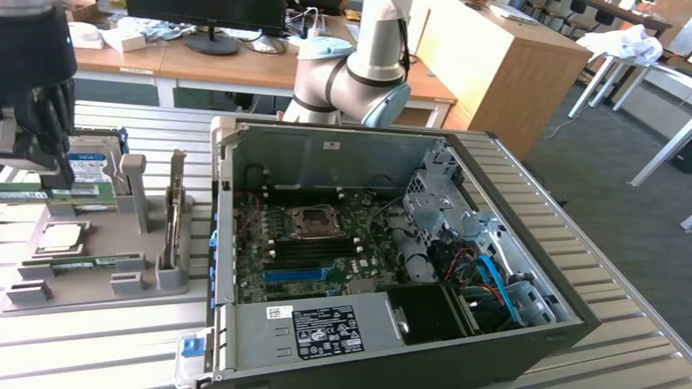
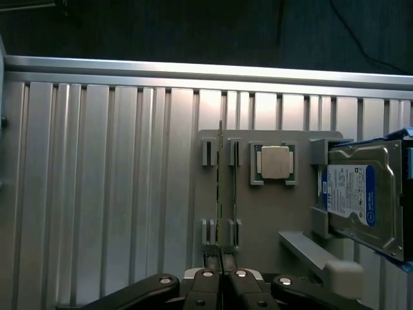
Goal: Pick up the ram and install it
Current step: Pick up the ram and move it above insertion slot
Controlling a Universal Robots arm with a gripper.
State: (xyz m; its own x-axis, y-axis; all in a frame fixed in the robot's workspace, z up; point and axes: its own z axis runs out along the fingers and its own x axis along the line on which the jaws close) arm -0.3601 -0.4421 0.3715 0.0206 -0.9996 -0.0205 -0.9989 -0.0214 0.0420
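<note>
Currently your gripper (image 2: 221, 259) hangs pinched shut on one end of the ram (image 2: 221, 187), which is held on edge above the gray holder (image 2: 271, 216), near the processor (image 2: 274, 161), outside the computer case (image 1: 324, 154).

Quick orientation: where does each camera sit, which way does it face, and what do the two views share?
Exterior view: off the arm, raised, looking down across the slatted table at the open computer case, parts tray on the exterior view's left; the arm rises behind the case, the gripper hangs over the tray.
Wrist view: on the wrist, looking down onto the tray; the gripper shows, shut on the ram.
Shared: tray, processor, hard drive, ram, gripper.
</note>
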